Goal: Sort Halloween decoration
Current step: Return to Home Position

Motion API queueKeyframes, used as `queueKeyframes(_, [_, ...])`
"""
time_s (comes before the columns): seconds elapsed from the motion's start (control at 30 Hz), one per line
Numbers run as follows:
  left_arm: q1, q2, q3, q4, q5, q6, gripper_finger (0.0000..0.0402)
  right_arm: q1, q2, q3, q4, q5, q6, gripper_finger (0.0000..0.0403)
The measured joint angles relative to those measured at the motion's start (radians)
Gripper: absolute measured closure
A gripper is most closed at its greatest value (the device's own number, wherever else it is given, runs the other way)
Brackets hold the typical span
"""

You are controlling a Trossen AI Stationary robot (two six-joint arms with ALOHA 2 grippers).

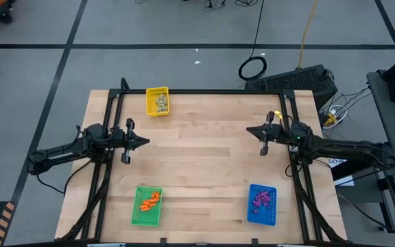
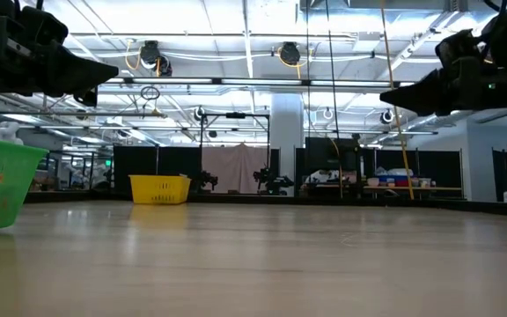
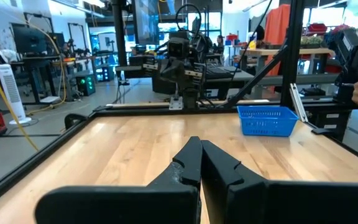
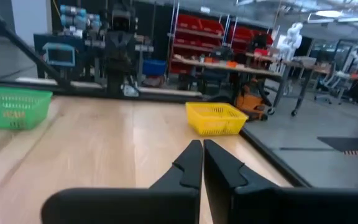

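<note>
park left gripper (image 1: pixel 145 143) and right gripper (image 1: pixel 250 130) high over the table (image 1: pixel 204 171), jaws pressed together on nothing, clear of halloween decoration (image 1: pixel 149 200).

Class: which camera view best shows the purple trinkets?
The high view: it looks down into the blue tray, where the purple trinkets lie. The left wrist view shows only the tray's wall; the other two show no purple.
</note>
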Motion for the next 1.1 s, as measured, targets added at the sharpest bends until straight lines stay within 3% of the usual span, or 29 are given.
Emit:
queueKeyframes(0.4, [0.0,0.0,0.0,0.0,0.0,0.0,0.0393,-0.004,-0.105,-0.002,0.034,0.002,0.063,0.0403])
queueKeyframes(0.57, [0.0,0.0,0.0,0.0,0.0,0.0,0.0393,-0.023,-0.245,-0.002,-0.015,0.005,0.088,0.0403])
queueKeyframes(0.8, [0.0,0.0,0.0,0.001,0.0,0.0,0.0393,-0.032,-0.496,-0.003,-0.223,0.056,0.097,0.0403])
queueKeyframes(1.1, [0.0,-0.002,0.0,-0.002,-0.008,0.0,0.0393,-0.034,-0.494,0.007,-0.21,-0.022,0.149,0.0403])
